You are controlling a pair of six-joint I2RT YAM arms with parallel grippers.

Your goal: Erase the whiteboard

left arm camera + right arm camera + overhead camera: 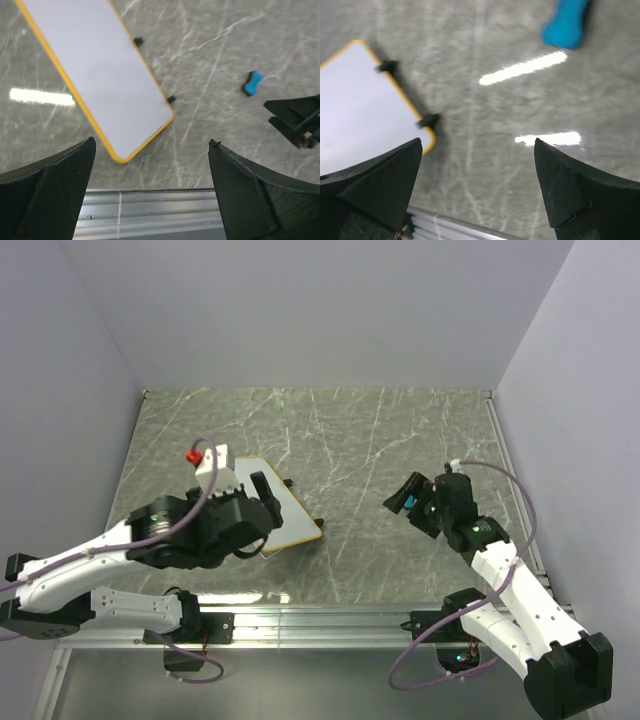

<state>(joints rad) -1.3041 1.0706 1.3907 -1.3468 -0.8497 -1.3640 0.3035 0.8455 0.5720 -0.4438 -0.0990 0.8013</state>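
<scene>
Whiteboard [293, 515], its face plain white inside a yellow-orange frame, lay flat on the grey marbled table [380, 440] at the lower left of the overhead view, one rounded corner pointing toward the metal rail [330, 620] along the bottom edge. The left gripper [258, 502] hung over the board's left part, hiding some of it from above. In the left wrist view its fingers stood wide apart with nothing between them [151, 142], and the board [100, 70] ran diagonally from the upper left toward the centre, two small black feet showing along its right edge. The blue eraser [253, 82] lay on the table at the right of that frame, well apart from the board. At the centre right of the overhead view, the right gripper [415, 502] hovered by the eraser [404, 504]. Its own camera showed its fingers spread and empty [477, 142], the board's corner [360, 115] at left and the blurred eraser [565, 25] at upper right.
</scene>
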